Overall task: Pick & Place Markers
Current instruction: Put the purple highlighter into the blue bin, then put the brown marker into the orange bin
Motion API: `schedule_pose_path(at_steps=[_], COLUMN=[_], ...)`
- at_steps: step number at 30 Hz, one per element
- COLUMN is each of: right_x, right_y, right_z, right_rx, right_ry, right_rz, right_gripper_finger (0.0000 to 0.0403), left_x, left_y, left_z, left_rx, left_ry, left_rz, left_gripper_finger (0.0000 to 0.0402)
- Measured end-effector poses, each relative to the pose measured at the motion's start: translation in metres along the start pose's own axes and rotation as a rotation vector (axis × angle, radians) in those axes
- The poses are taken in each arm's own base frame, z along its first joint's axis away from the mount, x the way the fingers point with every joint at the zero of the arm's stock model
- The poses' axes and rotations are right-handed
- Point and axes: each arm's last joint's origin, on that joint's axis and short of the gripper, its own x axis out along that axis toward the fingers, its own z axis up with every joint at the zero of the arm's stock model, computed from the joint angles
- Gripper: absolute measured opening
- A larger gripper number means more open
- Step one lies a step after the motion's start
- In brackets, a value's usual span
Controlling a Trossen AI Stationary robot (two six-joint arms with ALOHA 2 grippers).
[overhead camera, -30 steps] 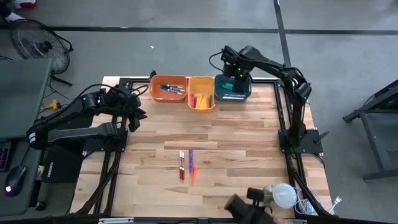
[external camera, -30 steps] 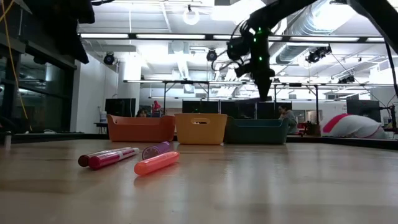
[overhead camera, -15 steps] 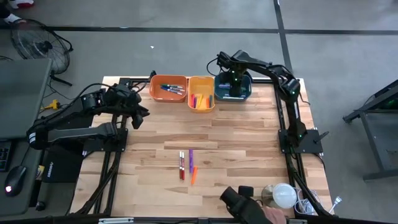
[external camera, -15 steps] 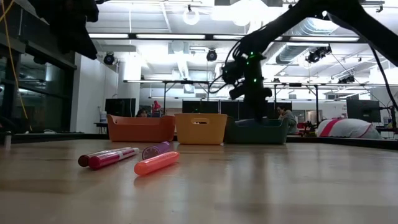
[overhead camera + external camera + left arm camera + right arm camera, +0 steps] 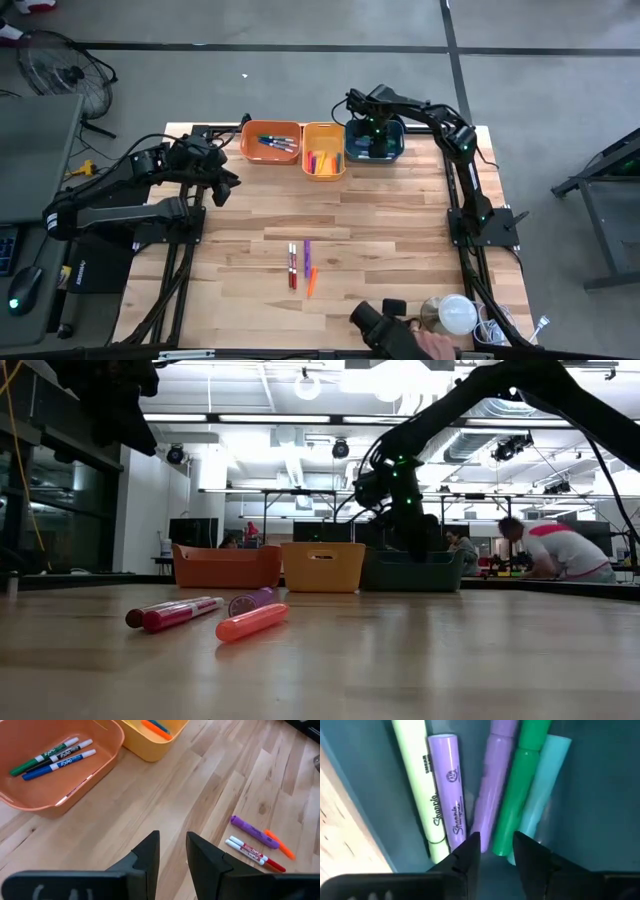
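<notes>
My right gripper point(image 5: 372, 135) point(image 5: 410, 540) reaches down into the teal bin point(image 5: 398, 150), part open at a purple marker point(image 5: 494, 780). Under it in the bin lie a yellow-green marker point(image 5: 417, 780), a purple Sharpie marker point(image 5: 446, 790), a green one point(image 5: 520, 790) and a pale teal one point(image 5: 545, 785). Two red markers point(image 5: 292, 262), a purple one point(image 5: 307, 250) and an orange one point(image 5: 311, 283) lie flat on the table's near middle. My left gripper point(image 5: 173, 837) point(image 5: 222, 190) waits over the table's left side, open by a narrow gap. My right gripper comes from above, pointing down into the teal bin. The purple marker's end point(image 5: 481, 827) sits at the fingertips point(image 5: 470, 845), and the fingers lie across it. The marker runs forward over the bin's floor beside the others. The fingertips hide whether they touch it.
The orange bin point(image 5: 270, 142) holds thin blue and green pens point(image 5: 52, 756); the yellow bin point(image 5: 323, 150) holds orange and pink markers. A person's hand with a dark object point(image 5: 385, 325) and a white round thing point(image 5: 457, 313) are at the near edge. Bare wood lies between bins and markers.
My right gripper has come down from above the teal bin into it. The markers on the table have stayed put. The dark object at the near edge has slid leftward.
</notes>
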Motion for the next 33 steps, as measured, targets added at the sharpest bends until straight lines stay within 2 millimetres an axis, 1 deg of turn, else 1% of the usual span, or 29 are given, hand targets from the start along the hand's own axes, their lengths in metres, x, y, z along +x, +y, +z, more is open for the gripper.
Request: schedule_pose_path(at_steps=[3, 8, 11, 17, 24, 29, 33], right_x=[0.0, -0.002, -0.01, -0.036, -0.072, -0.101, -0.124], right_y=[0.002, 0.008, 0.01, 0.016, 0.027, 0.042, 0.059], right_z=[0.002, 0.003, 0.002, -0.005, -0.019, -0.03, -0.04], right_rx=[0.014, 0.096, 0.166, 0.374, 0.567, 0.632, 0.653], right_ry=[-0.006, 0.02, 0.014, -0.042, -0.171, -0.249, -0.292], right_rz=[0.006, -0.016, -0.048, -0.101, -0.019, 0.011, -0.003], right_gripper_finger=[0.0112, 0.0126, 0.0131, 0.0133, 0.0134, 0.0134, 0.0134], left_x=[0.0, 0.0, 0.0, 0.0, 0.0, 0.0, 0.0], left_y=[0.0, 0.0, 0.0, 0.0, 0.0, -0.001, -0.003], left_z=[0.0, 0.0, 0.0, 0.0, 0.0, 0.0, -0.001], left_rx=[0.0, 0.0, 0.0, 0.01, 0.02, 0.023, 0.036], left_ry=[0.0, 0.0, 0.0, 0.001, 0.001, 0.011, 0.022], left_rz=[0.0, -0.001, -0.001, -0.004, -0.007, -0.048, -0.094], left_gripper_finger=[0.0094, 0.0094, 0.0094, 0.0094, 0.0094, 0.0094, 0.0094])
